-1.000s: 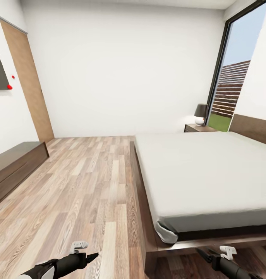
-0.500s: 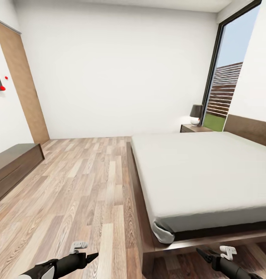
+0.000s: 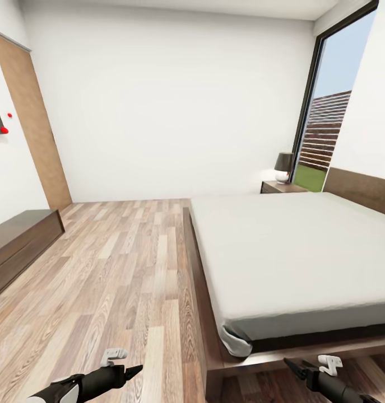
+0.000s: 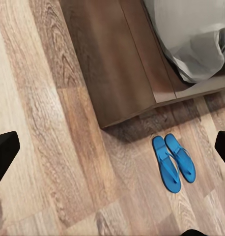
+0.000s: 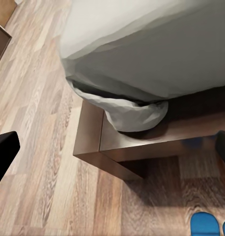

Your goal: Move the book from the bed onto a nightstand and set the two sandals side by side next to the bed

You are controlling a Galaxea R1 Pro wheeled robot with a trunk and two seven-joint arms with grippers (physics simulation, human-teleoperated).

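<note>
Two flat bright-blue sandals (image 4: 173, 162) side by side, touching, ahead of left gripper (image 4: 112, 147), long axes parallel, angled off bed (image 3: 293, 252) corner. Left gripper spread wide. Right gripper (image 5: 112, 147) wide too, empty.

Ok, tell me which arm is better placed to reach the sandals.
Left, probably: both sandals lie whole between its open jaws, while the right wrist view cuts them off at its edge.

Both arms sit low at the bottom of the head view, forearms angled inward so the tips point toward each other. Left gripper (image 3: 137, 369) looks pinched to a point, right gripper (image 3: 288, 365) too, though the wrist views show dark fingers (image 4: 5, 152) spread wide, so both are open.
</note>
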